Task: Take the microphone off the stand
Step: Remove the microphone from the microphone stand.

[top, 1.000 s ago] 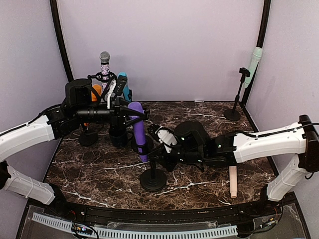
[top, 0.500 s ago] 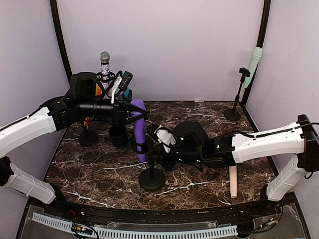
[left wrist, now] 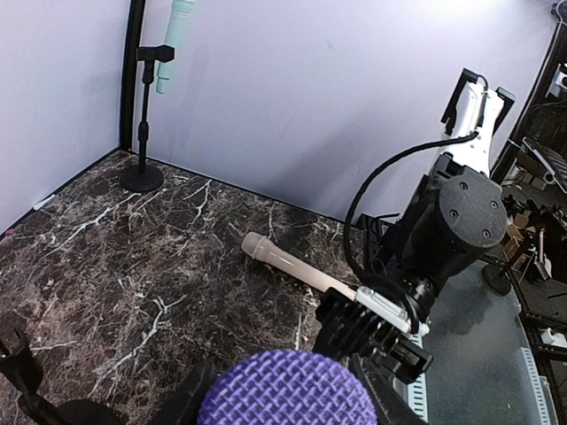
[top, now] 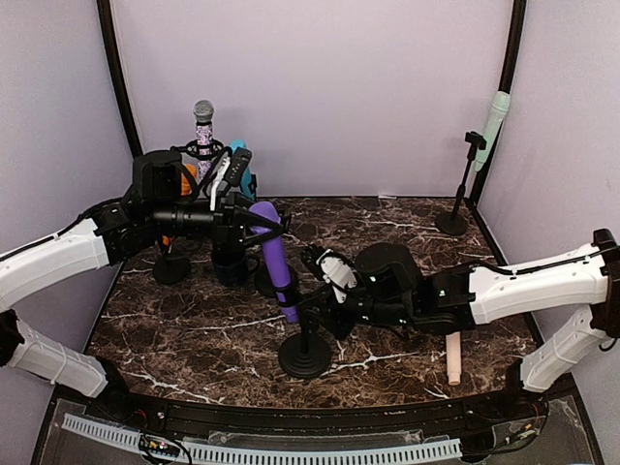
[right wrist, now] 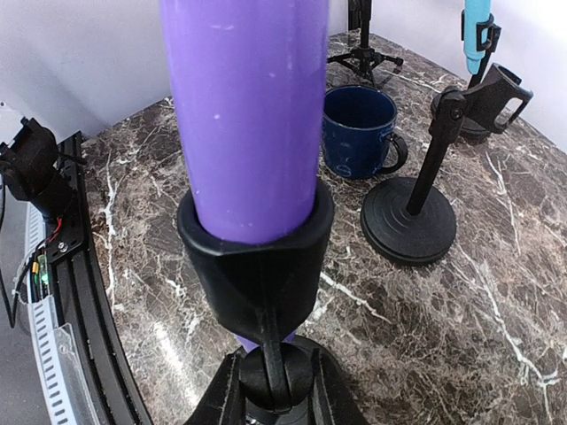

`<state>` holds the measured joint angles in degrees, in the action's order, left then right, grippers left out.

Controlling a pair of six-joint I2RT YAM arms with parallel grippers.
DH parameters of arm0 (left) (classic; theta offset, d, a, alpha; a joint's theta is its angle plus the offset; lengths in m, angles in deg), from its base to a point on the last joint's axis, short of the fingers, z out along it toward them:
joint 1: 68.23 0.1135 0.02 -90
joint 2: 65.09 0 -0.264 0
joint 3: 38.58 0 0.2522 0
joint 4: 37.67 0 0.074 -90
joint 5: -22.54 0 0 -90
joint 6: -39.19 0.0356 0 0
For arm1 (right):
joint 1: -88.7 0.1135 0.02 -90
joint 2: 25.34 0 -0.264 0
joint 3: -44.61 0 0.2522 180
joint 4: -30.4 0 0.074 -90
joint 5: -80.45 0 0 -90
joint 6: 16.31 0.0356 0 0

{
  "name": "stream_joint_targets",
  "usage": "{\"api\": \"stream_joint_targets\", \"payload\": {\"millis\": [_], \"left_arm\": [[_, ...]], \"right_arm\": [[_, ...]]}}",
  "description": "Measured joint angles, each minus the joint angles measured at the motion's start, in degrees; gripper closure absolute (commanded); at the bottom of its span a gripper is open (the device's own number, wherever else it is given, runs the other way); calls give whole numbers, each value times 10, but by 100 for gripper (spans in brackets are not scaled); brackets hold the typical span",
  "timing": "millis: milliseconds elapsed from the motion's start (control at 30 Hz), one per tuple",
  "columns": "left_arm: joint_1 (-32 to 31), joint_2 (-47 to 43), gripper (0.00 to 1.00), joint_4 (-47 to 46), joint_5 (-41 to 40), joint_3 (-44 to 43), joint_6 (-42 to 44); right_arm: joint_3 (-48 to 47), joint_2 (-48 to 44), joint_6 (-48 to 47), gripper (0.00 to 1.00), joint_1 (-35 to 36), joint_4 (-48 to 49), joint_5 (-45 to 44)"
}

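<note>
Purple microphone point(top: 279, 263) is sitting tilted in the clip point(right wrist: 257, 252) of the stand point(top: 306, 356). Left gripper point(top: 254, 218) is clasping its mesh head. Right gripper point(right wrist: 273, 379) is pinching the stand's stem narrowly, just under the clip.

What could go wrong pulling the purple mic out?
The mic sits snug in the clip, so the stand might lift or tip if the right gripper slips off its stem. The left gripper holds only the mic's round head, which could slide out. The mug stands close and could get bumped.
</note>
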<state>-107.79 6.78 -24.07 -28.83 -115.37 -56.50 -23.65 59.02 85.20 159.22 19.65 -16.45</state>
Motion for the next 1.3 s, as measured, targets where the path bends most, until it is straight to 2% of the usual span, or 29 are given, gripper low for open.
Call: {"api": "stream_joint_targets", "payload": {"millis": [67,133,333,400,533,733,1000,1067,1300], "left_arm": [[1,-11,86,-15,16,19,0],[1,-21,73,-27,26,35,-1],[4,-39,26,-55,29,64,-4],[7,-43,18,-61,28,70,-2],[8,-60,9,-95,23,106,-18],[-2,-79,5,-142,-4,164,-45],[-55,-75,6,-176,-84,189,-53],[-62,-69,12,-184,-104,189,-56],[-75,-60,47,-210,-168,195,-82]], "right_arm": [[18,-18,8,94,3,6,0],[28,-27,13,96,6,11,2],[32,-21,14,97,7,30,7],[35,-20,15,97,7,38,6],[42,-20,19,97,7,52,6],[46,-17,26,97,7,69,6],[46,-16,28,97,7,73,6],[46,-16,28,97,8,73,6],[46,-15,28,97,15,73,-8]]}}
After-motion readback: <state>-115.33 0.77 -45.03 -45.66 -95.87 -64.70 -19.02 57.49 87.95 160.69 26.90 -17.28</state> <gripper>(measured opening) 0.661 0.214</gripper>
